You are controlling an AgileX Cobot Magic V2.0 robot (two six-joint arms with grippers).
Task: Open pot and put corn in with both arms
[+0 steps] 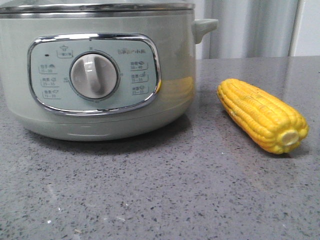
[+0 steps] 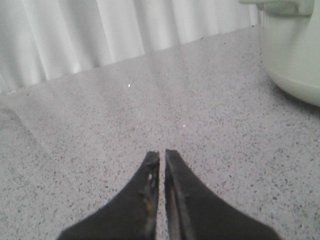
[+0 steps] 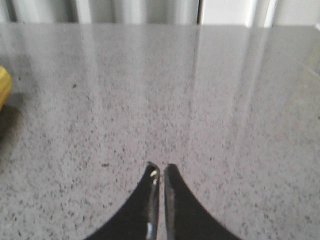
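Grey speckled bench point(image 1: 150, 195), pale curtain behind. Pot point(image 1: 95, 70) well ahead of left gripper point(image 2: 162, 156), off to one side, lid on. Corn point(image 1: 262, 116) lies on bench beside pot, apart from it; only yellow edge shows at frame border, well off from right gripper point(image 3: 161, 168). Both arms low, grippers pointing forward over bare bench. Both grippers nearly closed, narrow slit between fingers, holding nothing, touching nothing.

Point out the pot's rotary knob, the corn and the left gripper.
rotary knob point(image 1: 93, 76), front view, knob face.
corn point(image 1: 260, 114), front view, mid-cob kernels.
left gripper point(image 2: 162, 154), left wrist view, between shut fingertips.
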